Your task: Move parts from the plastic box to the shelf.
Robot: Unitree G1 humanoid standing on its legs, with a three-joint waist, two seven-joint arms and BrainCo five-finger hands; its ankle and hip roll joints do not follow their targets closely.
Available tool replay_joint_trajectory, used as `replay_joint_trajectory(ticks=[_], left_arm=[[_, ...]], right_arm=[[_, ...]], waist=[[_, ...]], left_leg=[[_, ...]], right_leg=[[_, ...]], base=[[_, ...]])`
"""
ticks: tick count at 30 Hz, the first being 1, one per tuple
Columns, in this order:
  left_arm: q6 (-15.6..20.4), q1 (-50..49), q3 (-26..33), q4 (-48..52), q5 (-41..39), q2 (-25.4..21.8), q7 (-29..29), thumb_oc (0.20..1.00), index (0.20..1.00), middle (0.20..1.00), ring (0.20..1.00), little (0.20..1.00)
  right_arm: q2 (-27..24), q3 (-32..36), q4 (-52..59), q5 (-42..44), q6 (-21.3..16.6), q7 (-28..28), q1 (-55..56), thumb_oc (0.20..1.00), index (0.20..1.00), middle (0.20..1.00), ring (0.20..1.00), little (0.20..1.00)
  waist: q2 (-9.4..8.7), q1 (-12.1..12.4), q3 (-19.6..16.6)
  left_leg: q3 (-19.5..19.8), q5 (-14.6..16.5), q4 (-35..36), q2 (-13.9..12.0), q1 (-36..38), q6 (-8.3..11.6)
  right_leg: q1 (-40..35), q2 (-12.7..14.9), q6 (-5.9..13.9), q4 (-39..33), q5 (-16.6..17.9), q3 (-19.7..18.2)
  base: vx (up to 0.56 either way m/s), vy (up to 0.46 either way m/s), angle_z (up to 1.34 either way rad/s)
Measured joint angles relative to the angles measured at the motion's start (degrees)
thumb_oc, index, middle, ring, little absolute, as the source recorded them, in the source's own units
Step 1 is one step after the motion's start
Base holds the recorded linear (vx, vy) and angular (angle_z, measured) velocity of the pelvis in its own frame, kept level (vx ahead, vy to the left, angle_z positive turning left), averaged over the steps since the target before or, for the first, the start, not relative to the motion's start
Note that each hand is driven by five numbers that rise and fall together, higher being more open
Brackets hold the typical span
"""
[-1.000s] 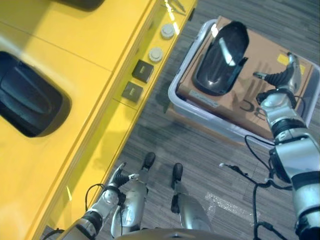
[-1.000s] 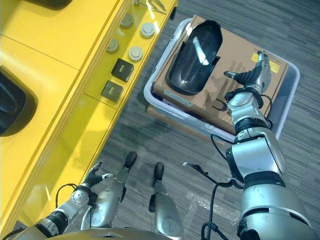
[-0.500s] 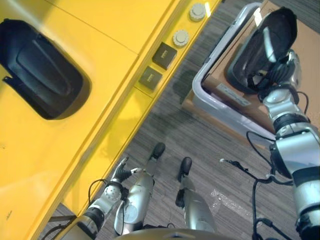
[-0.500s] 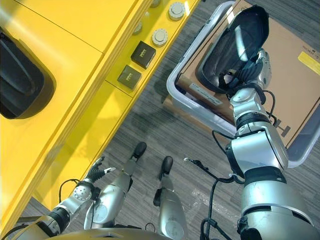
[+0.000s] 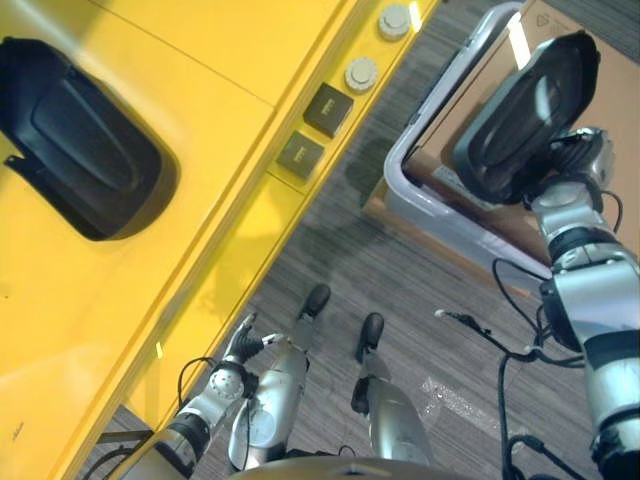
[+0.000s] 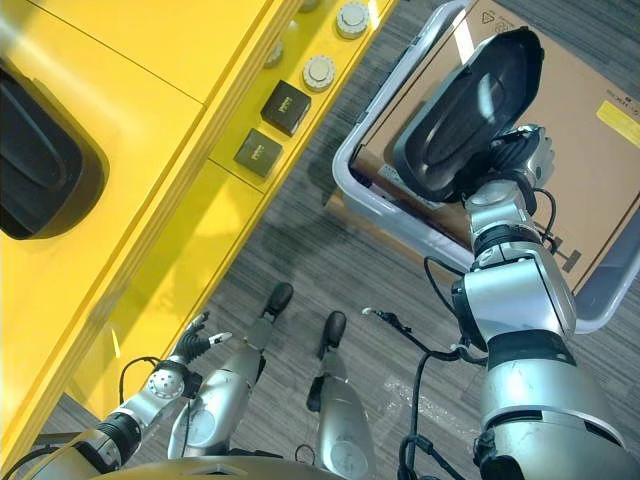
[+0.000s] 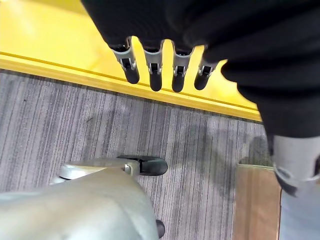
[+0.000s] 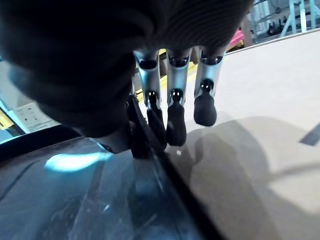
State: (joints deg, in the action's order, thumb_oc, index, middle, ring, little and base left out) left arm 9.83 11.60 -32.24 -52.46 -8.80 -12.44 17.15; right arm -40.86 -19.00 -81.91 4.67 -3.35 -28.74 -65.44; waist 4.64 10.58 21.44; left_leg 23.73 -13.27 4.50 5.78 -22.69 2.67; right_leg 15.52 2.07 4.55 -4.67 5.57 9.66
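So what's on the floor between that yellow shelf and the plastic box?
Bare grey carpet: in the left eye view nothing lies between the yellow shelf and the plastic box.

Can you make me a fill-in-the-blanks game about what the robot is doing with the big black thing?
1. The right hand holds a glossy part whose colour is ____.
2. That part is resting on a cardboard carton lying in the clear plastic ____.
3. Another dark part already rests on the shelf, which is coloured ____.
4. The left hand hangs low by the shelf edge with its fingers ____.

Missing words: black; box; yellow; open
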Motion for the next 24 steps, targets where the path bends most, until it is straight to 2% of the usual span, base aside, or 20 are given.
replay_joint_trajectory(ticks=[8,9,13,15,16,17,18,19,20,24], left_arm=[[-0.32,-1.21,2.16,2.96,-0.12,-1.03,-0.06,1.0,1.0,1.0,1.0,1.0],[-0.6,-2.04,3.73,6.91,-0.75,-1.92,-0.04,1.0,1.0,1.0,1.0,1.0],[-0.67,-2.51,4.33,20.14,-1.11,-6.29,-0.28,1.0,1.0,1.0,1.0,1.0],[-0.27,-0.88,6.01,23.55,-1.13,-7.37,-0.35,1.0,1.0,1.0,1.0,1.0],[-0.93,-0.38,7.09,29.69,-1.2,-9.3,-1.15,1.0,1.0,1.0,1.0,1.0],[-0.71,-0.41,7.42,32.72,-1.2,-10.3,-1.34,1.0,1.0,1.0,1.0,1.0],[0.32,0.32,7.35,33.13,-1.24,-10.42,-1.36,1.0,1.0,1.0,1.0,1.0],[-0.34,1.13,7.64,34.82,-2.89,-10.55,-2.71,1.0,1.0,1.0,1.0,1.0],[-0.28,0.77,7.29,35.18,-3.7,-9.86,-4.44,1.0,1.0,1.0,1.0,1.0],[-1.27,1.92,7.36,36.51,-8.89,-8.64,-7.31,1.0,1.0,1.0,1.0,1.0]], right_arm=[[0.04,2.95,3.32,2.9,0.14,0.84,5.2,0.2,0.2,0.2,0.2,0.2],[-0.15,3.59,7.91,2.8,-0.06,0.68,7.25,0.2,0.2,0.2,0.2,0.2],[-1.18,3.56,13.87,1.14,0.18,-0.23,9.7,0.2,0.2,0.2,0.2,0.2],[-2.9,3.58,19.11,-1.6,0.22,-0.59,12.24,0.2,0.2,0.2,0.2,0.2],[-5.37,3.6,26.09,-5.59,0.73,-0.38,15.4,0.2,0.2,0.2,0.2,0.2],[-6.85,3.29,28.28,-7.46,0.67,-0.35,15.88,0.2,0.2,0.2,0.2,0.2],[-7.51,2.76,28.59,-8.38,0.07,-0.69,15.58,0.2,0.2,0.2,0.2,0.2],[-8.82,2.15,33.69,-11.18,1.33,-0.61,16.57,0.2,0.2,0.2,0.2,0.2],[-9.46,0.95,36.54,-15.15,0.32,-0.78,17.29,0.2,0.2,0.2,0.2,0.2],[-10.77,1.9,46.63,-23.1,1.37,-0.23,22.01,0.2,0.2,0.2,0.2,0.2]], waist=[[0.15,-1.71,-0.15],[0.15,-2.48,-0.17],[0.22,-3.23,-0.39],[0.33,-3.74,-0.94],[0.3,-4.29,-0.93],[0.32,-4.56,-1.24],[0.19,-5.04,-2.76],[-0.09,-6.13,-3.62],[-0.96,-6.98,-6.63],[-3.2,-9.28,-8.87]], left_leg=[[-0.12,0.14,0.02,0.1,2.79,0.14],[-0.44,0.49,0.03,0.08,3.47,0.59],[-1.48,0.73,0.04,-0.11,4.86,0.76],[-1.66,0.99,0.02,-0.21,5.96,0.82],[-1.59,1.26,0.03,-0.22,7.56,0.68],[-1.7,1.45,0.06,-0.19,8.58,0.46],[-1.83,1.73,0.03,-0.27,8.83,0.39],[-2.76,2.42,0.04,-0.37,10.72,-0.09],[-4.1,3.19,0.04,-0.58,11.62,-0.63],[-6.38,3.82,0.05,-1.16,15.85,-1.25]], right_leg=[[-2.77,0.15,0.22,-0.01,-0.16,-0.14],[-3.32,0.17,0.17,0.0,0.04,-0.57],[-4.39,0.17,0.16,0.0,0.5,-1.32],[-5.46,0.21,0.11,0.0,0.57,-1.39],[-7.17,0.15,-0.12,0.0,0.73,-1.38],[-8.12,0.16,0.06,0.0,0.58,-1.49],[-8.25,0.25,0.13,-0.03,0.38,-1.58],[-9.97,0.26,0.02,0.0,0.03,-2.17],[-10.39,0.24,-0.16,-0.03,-0.28,-3.21],[-13.86,-0.16,-0.21,-0.02,-0.99,-5.67]], base=[[0.02,-0.034,-0.01],[0.04,-0.061,-0.11],[0.03,-0.056,-0.13],[0.04,-0.106,-0.02],[0.04,-0.063,0.01],[0.05,-0.038,-0.02],[0.08,-0.061,-0.09],[0.09,-0.073,-0.37],[0.09,-0.08,-0.33],[0.05,-0.056,-0.35]])
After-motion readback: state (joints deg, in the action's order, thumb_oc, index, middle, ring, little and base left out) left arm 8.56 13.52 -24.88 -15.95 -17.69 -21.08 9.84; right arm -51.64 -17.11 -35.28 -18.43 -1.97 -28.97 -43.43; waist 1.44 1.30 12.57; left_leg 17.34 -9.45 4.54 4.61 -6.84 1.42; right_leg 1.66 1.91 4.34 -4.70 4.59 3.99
